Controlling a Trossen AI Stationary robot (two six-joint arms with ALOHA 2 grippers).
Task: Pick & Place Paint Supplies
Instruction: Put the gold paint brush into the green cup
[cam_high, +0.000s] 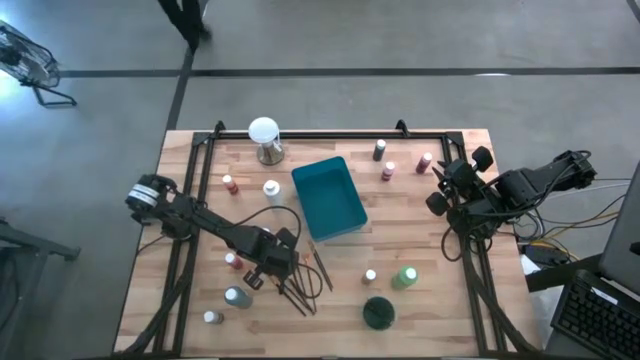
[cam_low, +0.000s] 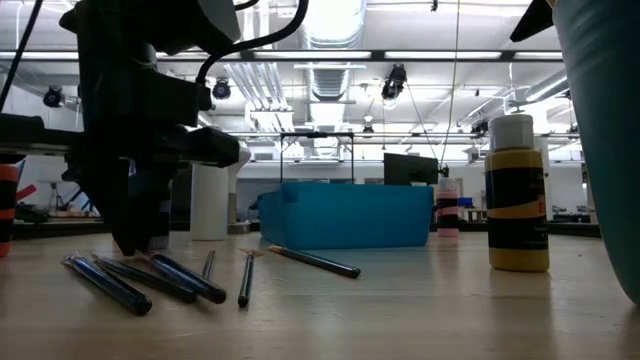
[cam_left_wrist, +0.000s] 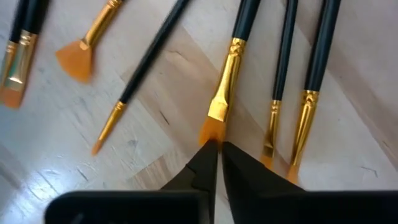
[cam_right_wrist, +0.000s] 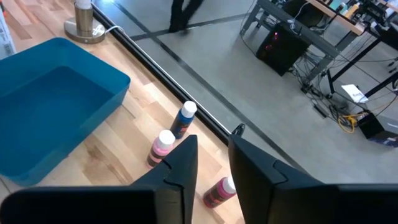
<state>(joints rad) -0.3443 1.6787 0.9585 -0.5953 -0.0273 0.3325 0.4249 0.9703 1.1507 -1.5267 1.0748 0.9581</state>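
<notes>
Several dark-handled brushes (cam_left_wrist: 236, 56) with gold ferrules and orange bristles lie flat and fanned out on the wooden table (cam_high: 300, 282). My left gripper (cam_left_wrist: 216, 146) stands over them near the table's front left (cam_high: 272, 270), just starting to open above one brush's bristle end. White-capped bottles stand around it: red (cam_high: 233, 260), grey (cam_high: 238, 296) and white (cam_high: 211, 317). Others (cam_right_wrist: 163, 146) stand at the far right by my right gripper (cam_right_wrist: 211, 165), which hangs open and empty above the table's right edge (cam_high: 445, 192). My left gripper is empty just over the orange bristle tip (cam_left_wrist: 210, 129) of one dark-handled brush, its two fingertips slightly apart. It comes from above, pointing steeply down. The brush runs away from the fingers and lies flat on the table among the other brushes.
A teal tray (cam_high: 328, 198) sits mid-table, with a white globe on a metal base (cam_high: 264, 135) behind it. A green bottle (cam_high: 405, 277), a small bottle (cam_high: 370, 277) and a dark green round one (cam_high: 378, 313) stand front right. A black rail (cam_high: 330, 133) runs along the far edge.
</notes>
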